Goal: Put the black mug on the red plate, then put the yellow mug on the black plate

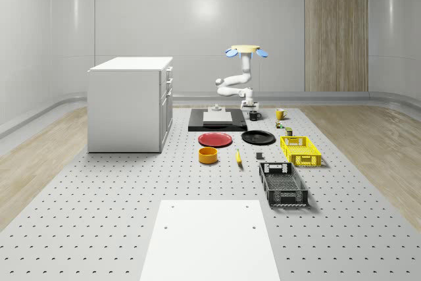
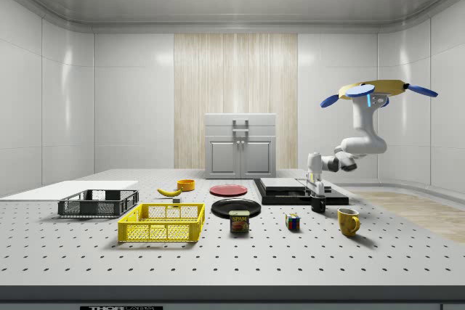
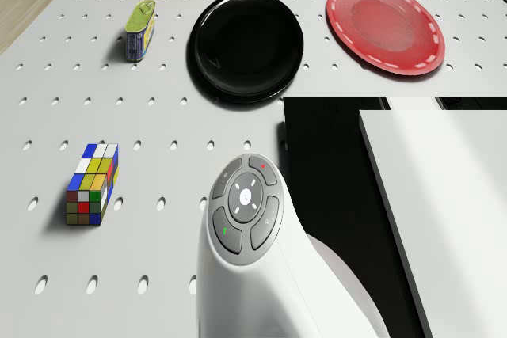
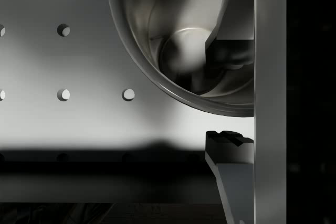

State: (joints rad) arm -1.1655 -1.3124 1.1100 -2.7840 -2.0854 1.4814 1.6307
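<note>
Found the drone (image 1: 246, 49) hovering high in the air past the black slab (image 1: 197, 126), off the slab edge farthest from the two plates, with the arm bent down from it toward the surface (image 1: 99, 195). Spotted the gripper (image 1: 252, 108) hanging low and pointing downward just beside the slab, directly over the black mug (image 1: 254, 116). Noted the black mug standing upright on the surface, close against the slab's side in the wrist view and apart from both plates. Saw the fingers (image 4: 233, 166) spread apart and straddling the mug's wall in the wrist view, one reaching down inside the cup and the other outside the rim, with a visible gap left between the outer one and the mug, so nothing clamped. Placed the yellow mug (image 1: 279, 114) upright on the surface too, on the same side of the slab as the black mug but farther out from it. Located the red plate (image 1: 215, 139) and the black plate (image 1: 258, 137) lying side by side on the surface near the slab's opposite edge, both bare
</note>
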